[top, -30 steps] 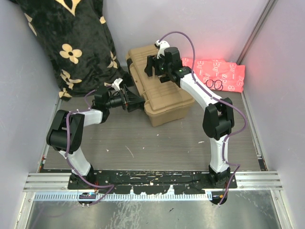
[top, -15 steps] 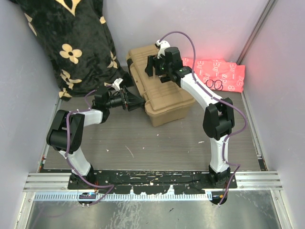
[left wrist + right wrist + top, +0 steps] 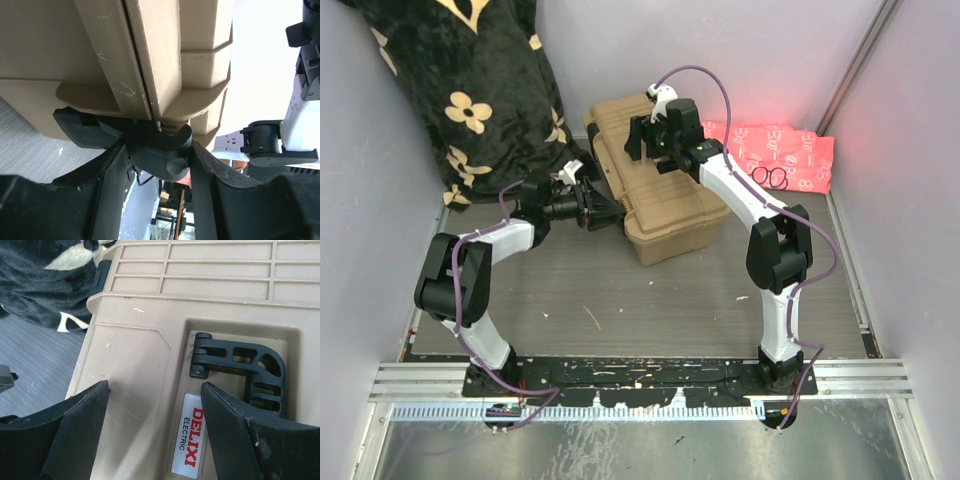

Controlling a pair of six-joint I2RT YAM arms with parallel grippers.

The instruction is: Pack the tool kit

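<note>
Seen from above, one tan toolbox (image 3: 665, 205) is set near the back of a grey table (image 3: 650, 300), lid shut, between one black floral blanket (image 3: 470, 90) at the rear left and one pink cloth (image 3: 780, 150) at the rear right, on which two black rings (image 3: 770, 177) are laid. Two arms are counted. The left gripper (image 3: 610, 212) is pressed to the toolbox's left side, and the right gripper (image 3: 636, 140) is held over the lid. How far either is open cannot be told from this view. In the left wrist view, which alone shows the seam up close, one black latch (image 3: 160, 150) is seen under the seam, and it is clasped between the two fingers (image 3: 112, 190), which touch it on both sides. In the right wrist view, details hidden from above are shown: one black handle (image 3: 245, 365) folded flat in its recess in the ribbed lid (image 3: 200, 270), and one label (image 3: 190, 440) reading DELIXI ELECTRIC. Here the two fingers (image 3: 82, 425) are spread wide above the lid, and nothing is held between them.
</note>
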